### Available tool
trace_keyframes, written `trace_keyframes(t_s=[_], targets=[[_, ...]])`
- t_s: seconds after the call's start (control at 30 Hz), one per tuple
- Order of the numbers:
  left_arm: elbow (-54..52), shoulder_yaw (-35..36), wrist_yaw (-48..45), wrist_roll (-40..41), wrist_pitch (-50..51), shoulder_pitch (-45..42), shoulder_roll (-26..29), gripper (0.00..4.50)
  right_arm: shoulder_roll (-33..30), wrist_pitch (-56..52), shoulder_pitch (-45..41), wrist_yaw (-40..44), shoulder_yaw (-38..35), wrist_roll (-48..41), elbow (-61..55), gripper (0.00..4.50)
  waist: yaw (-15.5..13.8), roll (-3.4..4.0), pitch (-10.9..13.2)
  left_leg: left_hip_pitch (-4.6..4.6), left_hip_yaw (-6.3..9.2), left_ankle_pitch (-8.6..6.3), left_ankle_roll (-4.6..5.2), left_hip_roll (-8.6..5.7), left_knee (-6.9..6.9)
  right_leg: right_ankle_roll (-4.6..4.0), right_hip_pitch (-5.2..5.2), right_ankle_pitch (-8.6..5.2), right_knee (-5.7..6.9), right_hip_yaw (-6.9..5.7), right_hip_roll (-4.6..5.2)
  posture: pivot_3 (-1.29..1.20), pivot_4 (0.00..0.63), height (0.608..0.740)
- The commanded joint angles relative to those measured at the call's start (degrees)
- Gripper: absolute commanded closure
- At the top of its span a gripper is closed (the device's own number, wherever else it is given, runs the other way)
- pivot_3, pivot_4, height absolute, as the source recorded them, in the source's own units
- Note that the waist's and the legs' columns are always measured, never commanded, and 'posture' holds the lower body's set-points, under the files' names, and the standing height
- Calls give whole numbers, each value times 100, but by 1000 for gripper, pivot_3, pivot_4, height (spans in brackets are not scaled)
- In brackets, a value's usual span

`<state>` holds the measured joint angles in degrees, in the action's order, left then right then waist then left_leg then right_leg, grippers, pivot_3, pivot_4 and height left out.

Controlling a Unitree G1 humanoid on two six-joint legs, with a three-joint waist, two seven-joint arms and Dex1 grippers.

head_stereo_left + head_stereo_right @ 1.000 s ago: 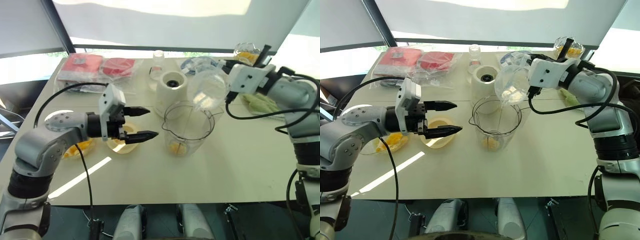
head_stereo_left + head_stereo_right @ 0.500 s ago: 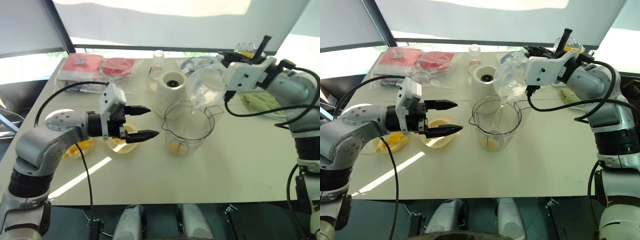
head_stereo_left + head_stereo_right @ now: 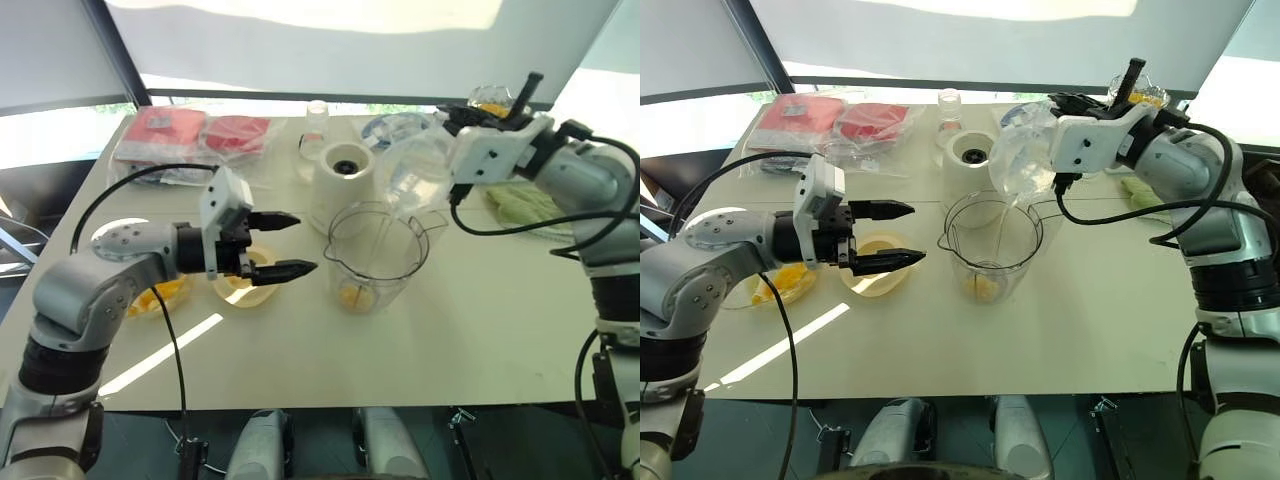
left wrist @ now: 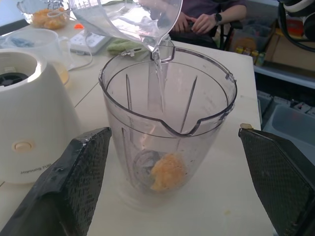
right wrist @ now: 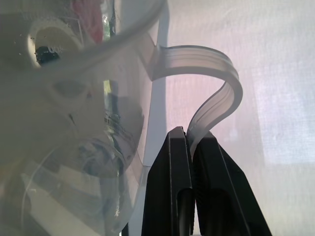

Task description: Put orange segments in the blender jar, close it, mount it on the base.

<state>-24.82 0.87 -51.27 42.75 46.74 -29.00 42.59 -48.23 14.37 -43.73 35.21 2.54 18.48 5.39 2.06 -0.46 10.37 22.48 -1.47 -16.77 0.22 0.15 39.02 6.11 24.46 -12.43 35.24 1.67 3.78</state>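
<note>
Pale cream worktop [image 3: 470, 340] runs out beneath both my arms, with bright window light behind it and a person's hands showing past its far edge in the left wrist view. My right claw [image 5: 192, 142] is pinched tight on the curved handle of a clear measuring cup [image 3: 1025, 160], which I hold tilted with its lip over the blender jar [image 3: 377, 257]; a thin stream of clear liquid [image 4: 156, 78] falls from that lip into the jar's mouth. The jar stands upright on the worktop just below and ahead of my right claw, lid off, spout facing me, and a small clump of orange segments [image 4: 166, 169] lies at its bottom beside the blade. My left claw [image 3: 285, 245] hangs with its two black fingers spread wide, gripping nothing, pointing across at the jar's side and stopping short of it. Just beneath and behind that claw sits a pale yellow bowl [image 3: 875, 268], and further back under my left forearm a clear dish holding more orange pieces [image 3: 780, 283]. Beyond the jar, on the same side as my left claw's tips, the white base [image 3: 343, 185] stands with its dark socket facing up, close to the jar but not under it. Red packets in clear wrap [image 3: 190, 135] lie well off at the far left corner
</note>
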Motion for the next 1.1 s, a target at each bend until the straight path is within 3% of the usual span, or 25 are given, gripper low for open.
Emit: trace_keyframes(t_s=[0.03, 0.2, 0.33, 0.47, 0.6, 0.73, 0.97, 1.1], targets=[[-50, 64, -57, 4, -126, -80, -1, 191, 277, -1057, 135, 72, -657, -929, -530, 4479, -4, -1, 0, 0, 0, 0, 0, 1, 0, 0, 0, 0, 0, 0, 0, 0, 150, 740], [-47, 78, -94, 1, -122, -60, 3, 191, 789, -2947, 576, -151, -1491, -1987, -1255, 4479, -68, 0, 0, 0, 1, 0, 0, 18, 1, 10, 0, 6, 4, -2, -2, 0, 150, 740], [-9, 80, -114, -10, -130, -63, -17, 191, 1460, -4459, 596, -1115, -2557, -2753, -1685, 4479, -121, 0, 0, -1, -1, 0, 0, 21, 3, -2, 0, 2, 5, -2, -4, 0, 150, 740], [-8, 68, -112, 5, -113, -67, -56, 191, 1836, -4948, 636, -1999, -3252, -2971, -1832, 4479, -143, 0, 0, 0, 1, 0, 0, 23, 3, -3, -1, 2, 5, -5, -6, 0, 150, 740], [-92, 65, -123, 146, -7, -67, -104, 191, 1778, -4787, 1183, -2640, -3364, -2517, -1530, 4479, -136, 0, 0, 1, -2, 0, 0, 21, 1, -4, 0, 1, 0, -4, -6, 0, 150, 740], [-255, 57, 10, 319, 125, -143, -233, 191, 1913, -4778, 1215, -3374, -3485, -2384, -910, 4479, -94, 1, 0, 1, -7, 0, 0, 14, 2, -5, 0, 1, -1, 0, -6, 0, 150, 740], [-477, 86, 304, 490, 313, -107, -341, 191, 2098, -3788, 1178, -4512, -3669, -2221, 904, 4479, -85, 3, -1, -3, -7, 0, 0, 15, 1, -9, 0, 5, 1, 3, -20, 0, 150, 740], [-581, 185, 533, 720, 456, -50, -424, 191, 2197, -2795, 1031, -4744, -3729, -2416, 2216, 4479, -81, 4, -1, -3, -8, 0, 0, 15, 0, -9, 0, 5, -1, 4, -20, 0, 150, 740]])
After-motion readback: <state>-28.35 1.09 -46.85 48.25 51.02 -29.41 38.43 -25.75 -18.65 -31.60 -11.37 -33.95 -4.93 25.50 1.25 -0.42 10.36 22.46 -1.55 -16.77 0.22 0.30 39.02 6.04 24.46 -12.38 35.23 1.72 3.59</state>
